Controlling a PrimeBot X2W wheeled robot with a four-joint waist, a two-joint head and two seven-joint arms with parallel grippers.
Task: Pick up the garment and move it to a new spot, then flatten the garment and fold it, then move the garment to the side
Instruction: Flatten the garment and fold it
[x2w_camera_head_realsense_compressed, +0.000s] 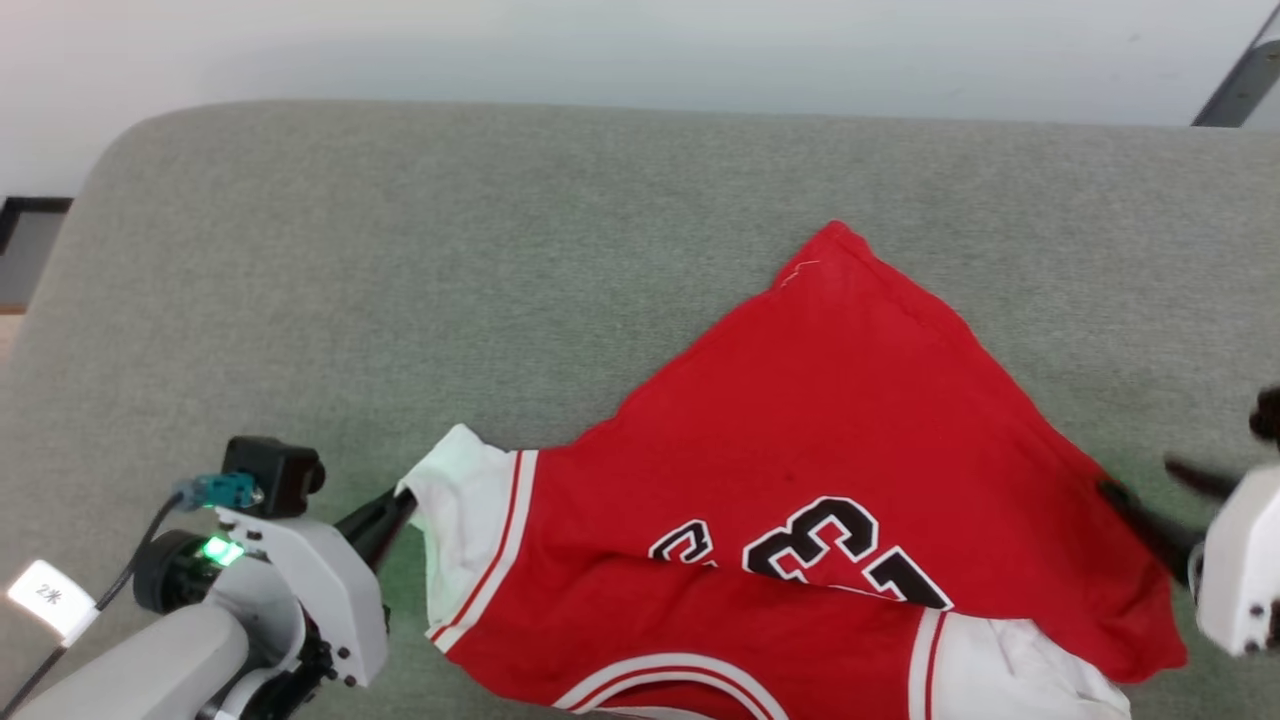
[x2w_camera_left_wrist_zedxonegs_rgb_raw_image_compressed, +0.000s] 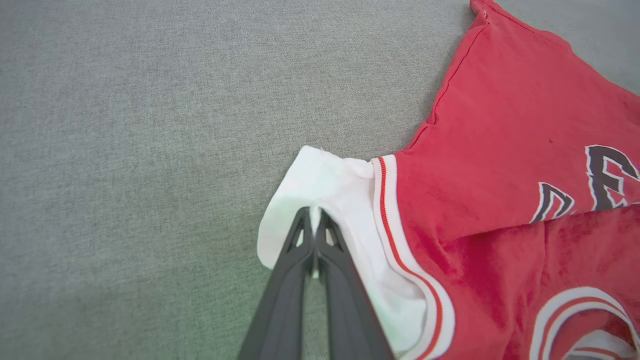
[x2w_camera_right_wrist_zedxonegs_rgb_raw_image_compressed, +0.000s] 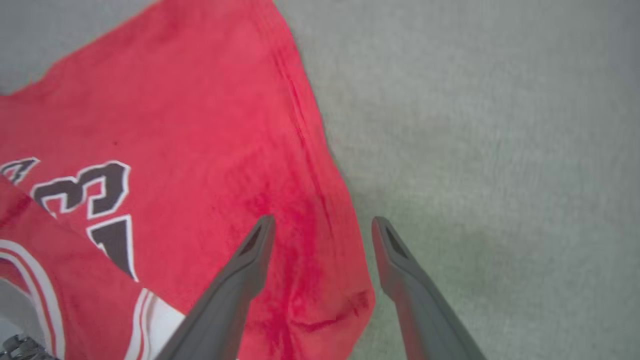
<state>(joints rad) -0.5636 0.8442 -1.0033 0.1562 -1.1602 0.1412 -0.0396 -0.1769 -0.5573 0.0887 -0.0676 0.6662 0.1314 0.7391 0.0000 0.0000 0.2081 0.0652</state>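
On grey fabric cushion (x2w_camera_head_realsense_compressed: 400, 250), near-right: red sports jersey with white panels and black 23 (x2w_camera_head_realsense_compressed: 850, 400), long axis left-right. Pinching white left corner: left gripper (x2w_camera_left_wrist_zedxonegs_rgb_raw_image_compressed: 314, 222), pressed together. Straddling red right edge: right gripper (x2w_camera_right_wrist_zedxonegs_rgb_raw_image_compressed: 322, 225), spread, empty.

- Red jersey (x2w_camera_head_realsense_compressed: 830, 400), white panels, striped trim, black "23" edged white.
- Spread rumpled on grey cushion (x2w_camera_head_realsense_compressed: 400, 250), a red fold overlapping the digits' lower part.
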